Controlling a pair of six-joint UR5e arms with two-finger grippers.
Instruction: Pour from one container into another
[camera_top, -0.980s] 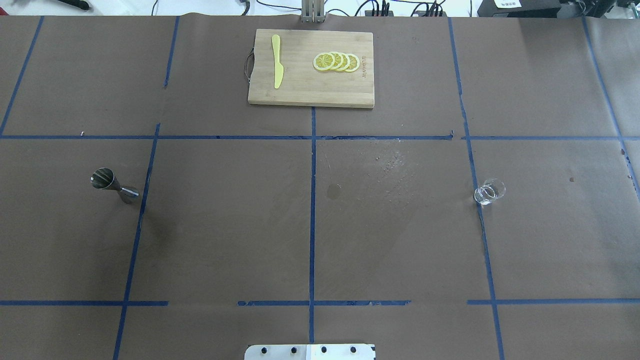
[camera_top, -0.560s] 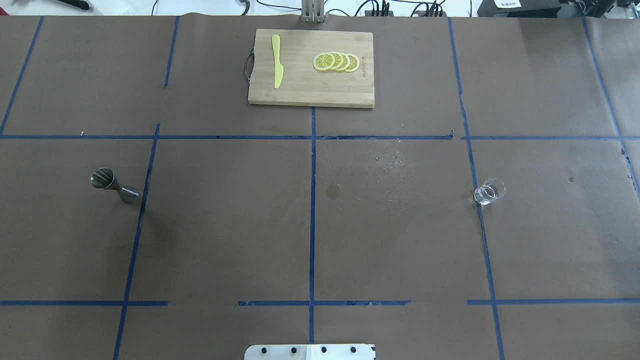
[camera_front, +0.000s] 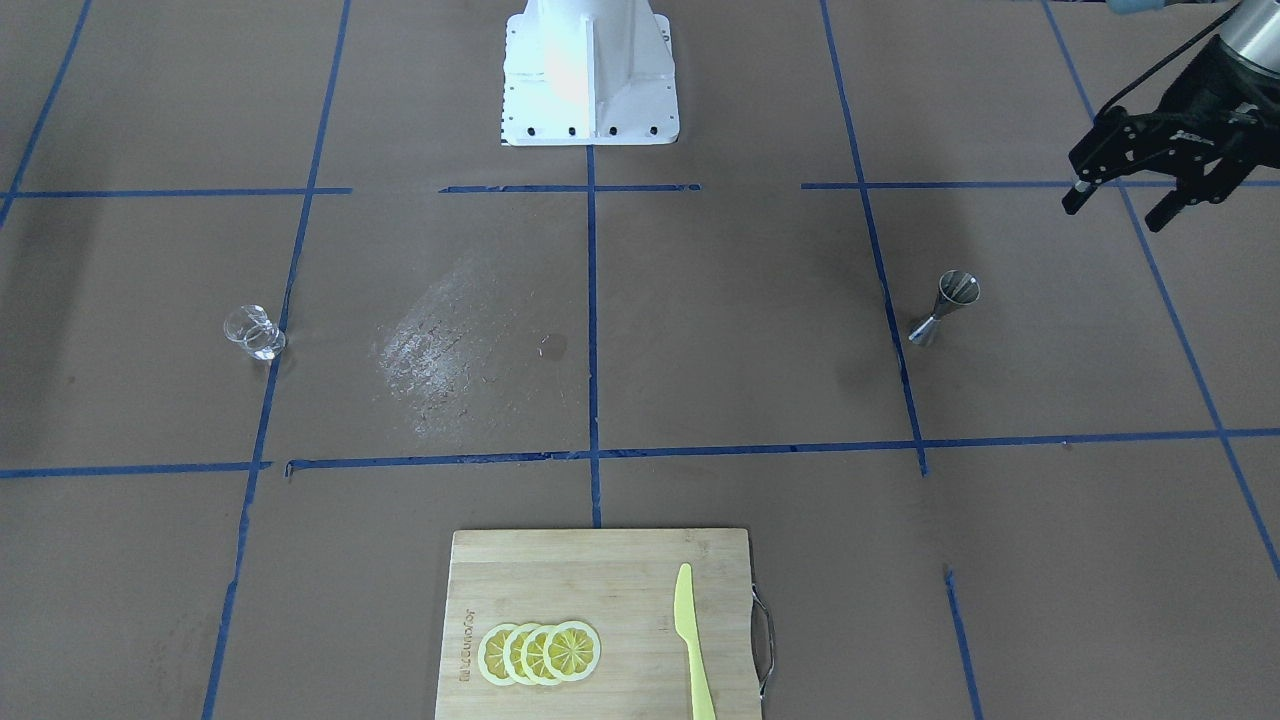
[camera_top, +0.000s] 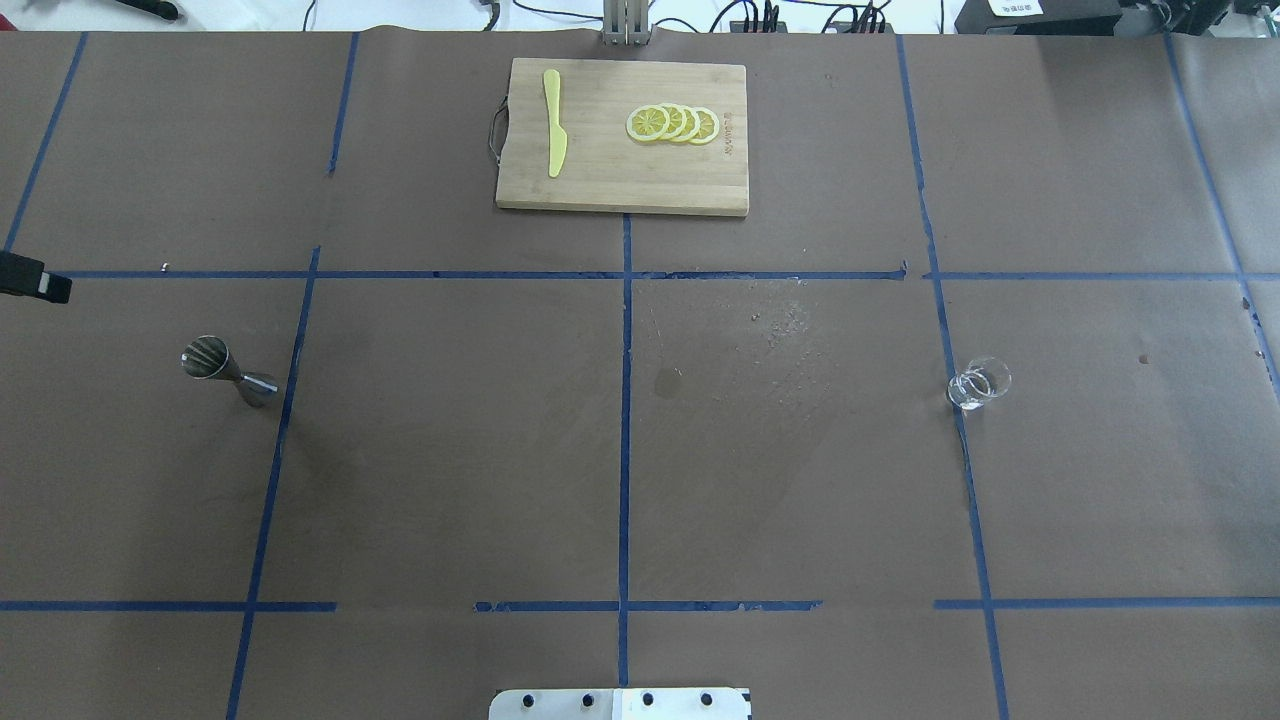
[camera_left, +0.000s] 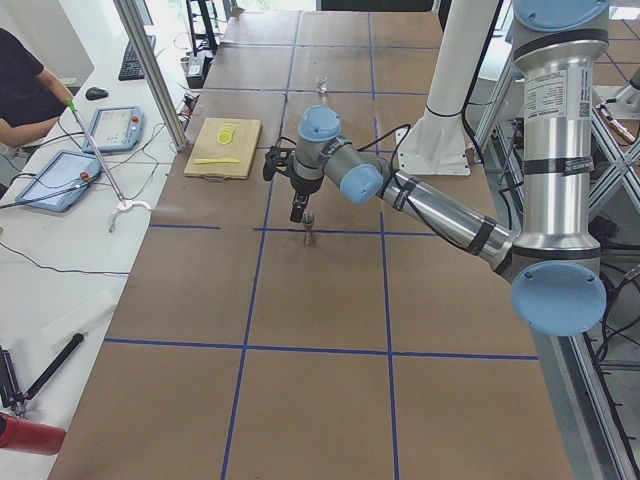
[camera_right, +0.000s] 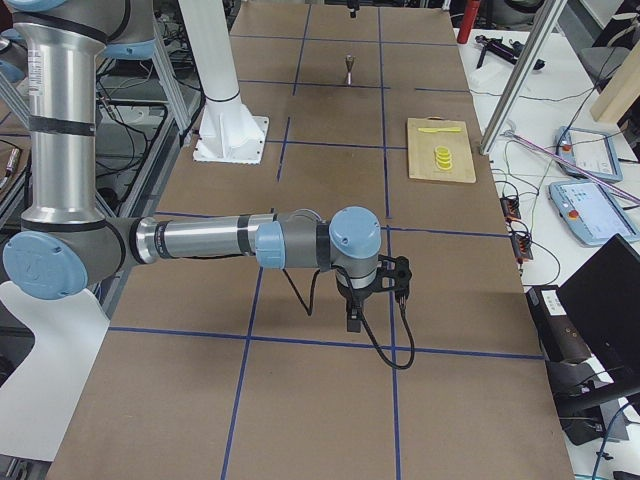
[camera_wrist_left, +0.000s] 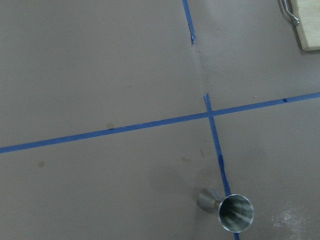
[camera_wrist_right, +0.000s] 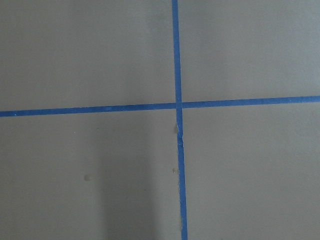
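Observation:
A steel jigger (camera_top: 228, 372) stands upright on the table's left side, also seen in the front view (camera_front: 945, 305) and low in the left wrist view (camera_wrist_left: 230, 210). A small clear glass (camera_top: 979, 383) stands far to the right, on a blue tape line (camera_front: 254, 332). My left gripper (camera_front: 1115, 212) hovers open and empty, above and outward of the jigger; only one fingertip (camera_top: 30, 280) shows at the overhead view's left edge. My right gripper (camera_right: 355, 315) appears only in the exterior right view, low over bare paper, well away from the glass; it is open and empty.
A wooden cutting board (camera_top: 620, 180) lies at the far middle with lemon slices (camera_top: 672, 124) and a yellow knife (camera_top: 553, 122). A damp, speckled patch (camera_top: 790, 340) marks the brown paper between the jigger and the glass. The robot's base (camera_front: 590, 75) is at the near middle.
A fingertip of my left gripper has come into the overhead view at its left edge. The jigger, glass and board have not moved.

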